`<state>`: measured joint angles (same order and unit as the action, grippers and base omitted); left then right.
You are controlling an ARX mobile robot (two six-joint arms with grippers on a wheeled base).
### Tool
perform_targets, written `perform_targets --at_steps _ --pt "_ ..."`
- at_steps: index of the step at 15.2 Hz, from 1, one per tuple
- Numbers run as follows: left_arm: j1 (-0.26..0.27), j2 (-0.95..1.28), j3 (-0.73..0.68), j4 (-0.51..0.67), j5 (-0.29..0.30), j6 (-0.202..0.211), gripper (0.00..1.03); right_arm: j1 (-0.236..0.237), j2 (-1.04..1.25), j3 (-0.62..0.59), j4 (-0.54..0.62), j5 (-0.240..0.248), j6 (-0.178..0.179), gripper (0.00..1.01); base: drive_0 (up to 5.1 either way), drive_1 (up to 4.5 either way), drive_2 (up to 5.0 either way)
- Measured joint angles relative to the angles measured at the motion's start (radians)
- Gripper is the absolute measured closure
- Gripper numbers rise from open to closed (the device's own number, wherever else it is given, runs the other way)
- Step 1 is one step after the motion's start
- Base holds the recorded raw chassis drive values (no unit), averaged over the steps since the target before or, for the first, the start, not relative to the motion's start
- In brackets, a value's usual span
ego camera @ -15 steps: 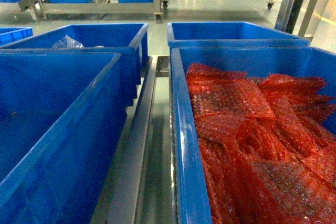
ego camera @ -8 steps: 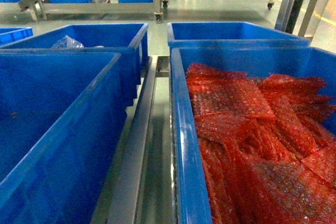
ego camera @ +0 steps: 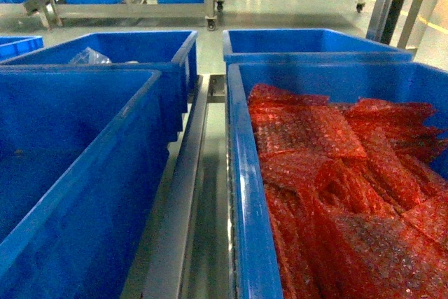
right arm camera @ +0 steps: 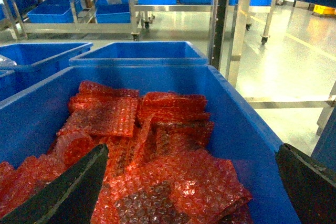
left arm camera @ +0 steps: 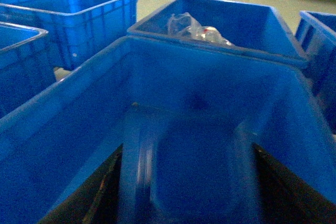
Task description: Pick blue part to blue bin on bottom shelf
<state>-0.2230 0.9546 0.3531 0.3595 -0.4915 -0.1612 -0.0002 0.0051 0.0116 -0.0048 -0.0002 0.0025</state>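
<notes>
Looking down through the right wrist camera, you are seeing the right gripper (right arm camera: pixel 189 192) hanging over the bin of red bubble wrap (right arm camera: pixel 236 129) with its jaws spread wide: one dark finger (right arm camera: pixel 68 192) is sitting at 7 o'clock and the other at 4 o'clock, with nothing between them but the red bubble-wrap sheets (right arm camera: pixel 157 150) below. Through the left wrist camera you are seeing the left gripper (left arm camera: pixel 189 192) poised over the near left bin (left arm camera: pixel 210 72), its dark fingers (left arm camera: pixel 94 198) showing at 7 and 5 o'clock, also parted wide but holding a blue part between them; that picture is blurring, so whether they are touching the bin you cannot tell. You are finding the blue part in the left wrist view, but the bottom shelf cannot be told apart. At 12 o'clock behind the left bin, another blue bin (left arm camera: pixel 157 17) is holding a crumpled clear plastic bag (left arm camera: pixel 191 27). In the head view a steel rail (ego camera: pixel 185 194) is running between the two near bins, and steel racks (ego camera: pixel 133 8) with more blue bins are standing at 11 o'clock across the floor.
</notes>
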Motion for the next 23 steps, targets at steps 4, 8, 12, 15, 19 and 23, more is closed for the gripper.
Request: perform_targets --at_steps 4,8,12,15,19,23 --pt "-0.002 -0.011 0.010 0.004 0.002 -0.020 0.04 0.000 0.000 0.000 0.000 0.000 0.000 0.03 0.0 0.00 0.0" --pt "0.222 -0.285 -0.259 0.207 0.483 0.144 1.01 0.000 0.000 0.000 -0.001 0.001 0.000 0.03 0.0 0.00 0.0" --pt "0.222 -0.444 -0.308 0.100 0.491 0.145 1.01 0.000 0.000 0.000 0.000 0.000 0.000 0.03 0.0 0.00 0.0" --pt "0.222 -0.463 -0.335 0.140 0.491 0.145 1.01 0.000 0.000 0.000 0.000 0.000 0.000 0.03 0.0 0.00 0.0" --pt "0.222 -0.495 -0.342 0.088 0.491 0.146 1.01 0.000 0.000 0.000 0.000 0.000 0.000 0.03 0.0 0.00 0.0" --pt "0.222 -0.524 -0.342 0.059 0.491 0.146 1.01 0.000 0.000 0.000 0.000 0.000 0.000 0.03 0.0 0.00 0.0"
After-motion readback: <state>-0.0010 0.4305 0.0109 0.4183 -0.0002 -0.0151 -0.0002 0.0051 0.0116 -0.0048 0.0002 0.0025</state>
